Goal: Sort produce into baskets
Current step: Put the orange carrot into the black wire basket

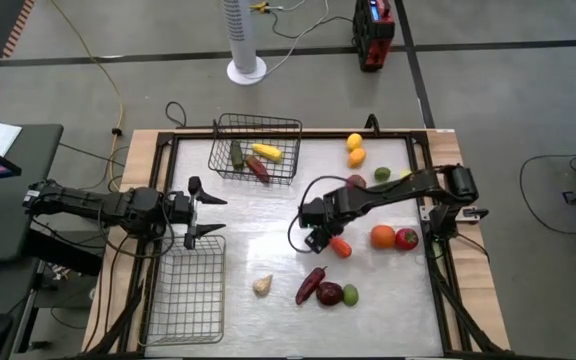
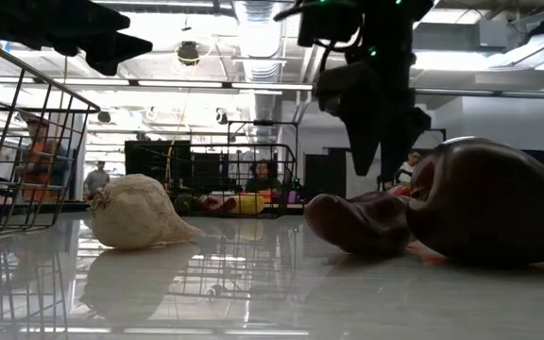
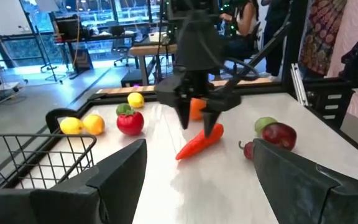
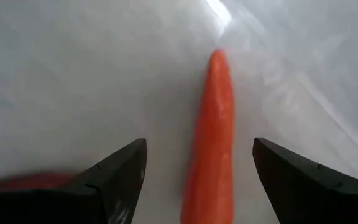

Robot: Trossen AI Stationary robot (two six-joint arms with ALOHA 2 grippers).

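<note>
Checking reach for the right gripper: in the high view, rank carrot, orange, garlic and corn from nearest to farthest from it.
1. Carrot: lying between the right gripper's open fingers.
2. Orange: just beyond the carrot, on the table's right side.
3. Garlic: near the table's front edge, toward the left.
4. Corn: in the far basket.

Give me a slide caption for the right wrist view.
Open right end effector straddling a slender orange toy carrot on the white table.
</note>
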